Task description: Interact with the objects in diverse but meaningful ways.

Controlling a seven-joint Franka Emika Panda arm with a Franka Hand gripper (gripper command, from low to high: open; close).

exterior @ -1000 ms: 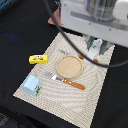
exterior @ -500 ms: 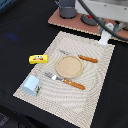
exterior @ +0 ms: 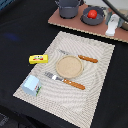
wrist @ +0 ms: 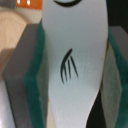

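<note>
Gripper: in the wrist view its two green-faced pads stand on either side of the white flat utensil, clamped on its broad part; in the exterior view only a little of the arm shows, at 1 o'clock.
White flat utensil: in the exterior view it lies at 1 o'clock over the brown board. Likely light, stiff plastic and smooth, so it may slip or swivel; the broad part is the sensible hold.
Red tomato: sits in the dark grey frying pan on the board, at 12 to 1 o'clock, just beside the utensil.
Pot: dark, at 12 o'clock.
Mat: striped, centre of the bench.
Plate: tan, centre, between knife and fork.
Yellow packet: 9 o'clock.
Light-blue carton: 7 o'clock.
In the way: pan and tomato, close by.
</note>
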